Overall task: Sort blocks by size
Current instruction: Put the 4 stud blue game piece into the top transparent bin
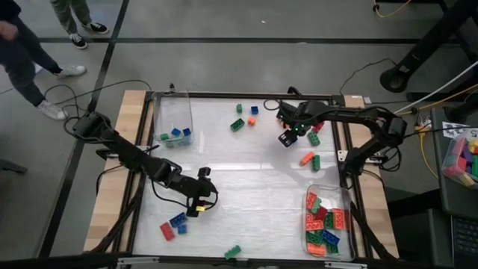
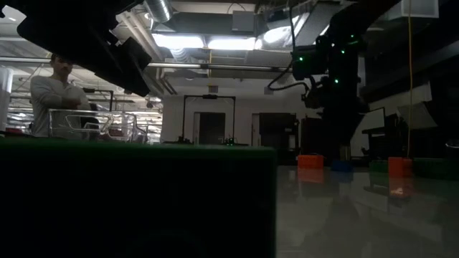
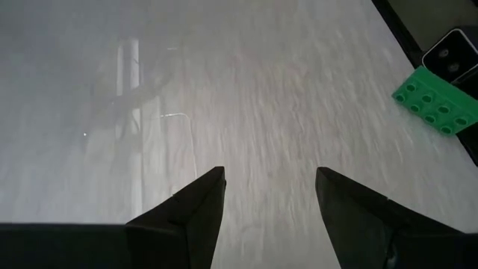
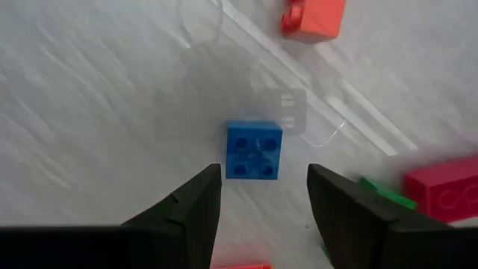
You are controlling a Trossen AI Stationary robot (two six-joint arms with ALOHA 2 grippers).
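High view shows, nearest to the front edge of the table (image 1: 246, 168), one green block (image 1: 233, 252), and to its left a red block (image 1: 167, 231) and a blue block (image 1: 178, 220) lying close together. At the front right corner a clear bin (image 1: 348, 224) is seen, filled with longer red, green, orange and blue blocks.

A little farther in, the left pincer (image 1: 200, 205) is held over the white surface, just beyond the red and blue pair. In the left wrist view its fingers (image 3: 190, 213) are spread well apart, nothing is gripped between them, and only bare table is seen in the gap. A green block (image 3: 436, 100) lies off to one side at the table edge.

Farther still, on the right side, an orange block (image 1: 307, 158) and a green one (image 1: 316, 162) lie just beside each other. The right pincer (image 1: 288, 138) is held beyond them. In the right wrist view its fingers (image 4: 196, 209) are also open wide and empty, and a small square blue block (image 4: 254, 150) lies on the table just ahead of the gap, not touched by either finger. A red block (image 4: 448, 196) and an orange block (image 4: 314, 16) are seen around it.

At the far left a second clear bin (image 1: 166, 104) holds a few small blue and green blocks. Near the far edge a green block (image 1: 237, 124), a small orange one (image 1: 252, 120) and a small blue one (image 1: 254, 110) are scattered.
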